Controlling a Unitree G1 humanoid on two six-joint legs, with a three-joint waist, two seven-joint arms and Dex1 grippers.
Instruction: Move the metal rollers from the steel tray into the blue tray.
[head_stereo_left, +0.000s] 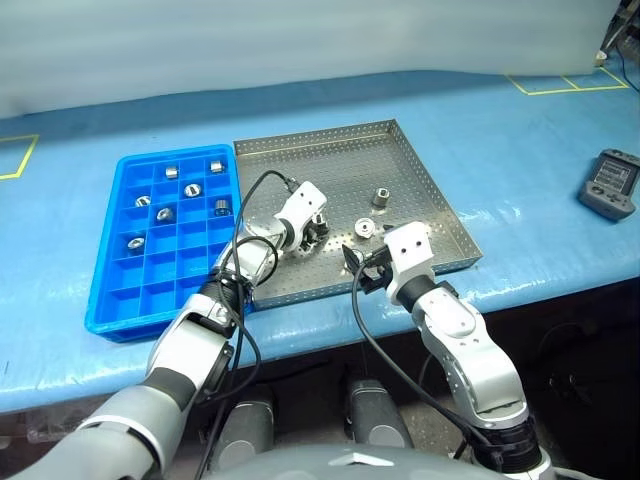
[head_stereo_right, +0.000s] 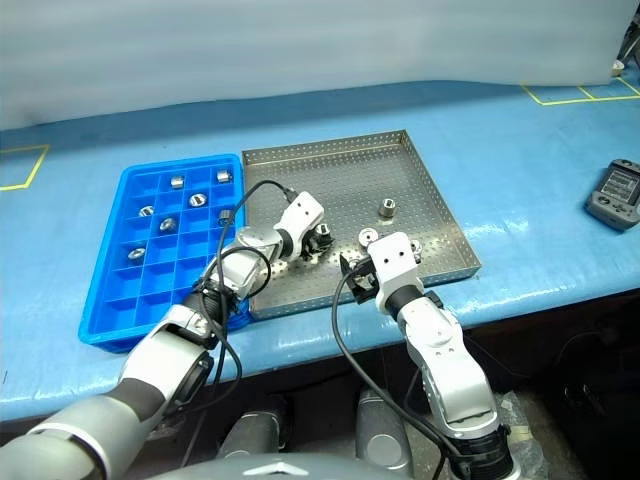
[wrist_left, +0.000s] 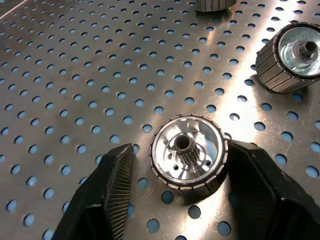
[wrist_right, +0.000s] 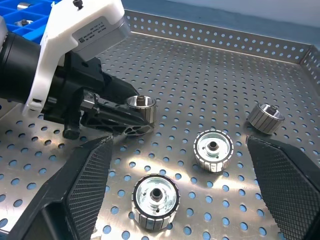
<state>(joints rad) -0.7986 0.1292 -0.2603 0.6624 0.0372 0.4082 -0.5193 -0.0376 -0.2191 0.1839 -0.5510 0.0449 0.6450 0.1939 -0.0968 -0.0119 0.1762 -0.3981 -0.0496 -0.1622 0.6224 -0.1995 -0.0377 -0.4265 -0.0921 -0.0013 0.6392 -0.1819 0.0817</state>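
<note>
Grippers at near edge of steel tray (head_stereo_left: 420, 150), both over its perforated floor. Right gripper (wrist_right: 182, 200): fingers spread wide, holding nothing, above two metal rollers (wrist_right: 155, 195) (wrist_right: 213, 148) lying end-up betw. its pads, touching neither. Left gripper (wrist_left: 175, 175): reaches in from blue-tray side, pointed down and toward robot's right; fingers on either side of one roller (wrist_left: 189, 157). One pad touches roller's ribbed wall, other pad stands just beside it w/ a thin gap; roller rests end-up on tray floor, not lifted. Farther in, a fourth roller (wrist_right: 265, 117) stands end-up, well apart from the rest. Blue tray (head_stereo_left: 108, 300) sits touching steel tray's left rim; seven rollers (head_stereo_left: 165, 213) rest singly in compartments of its far half. Beyond, at right on blue table (head_stereo_left: 520, 130): small grey device (head_stereo_left: 610, 183).
</note>
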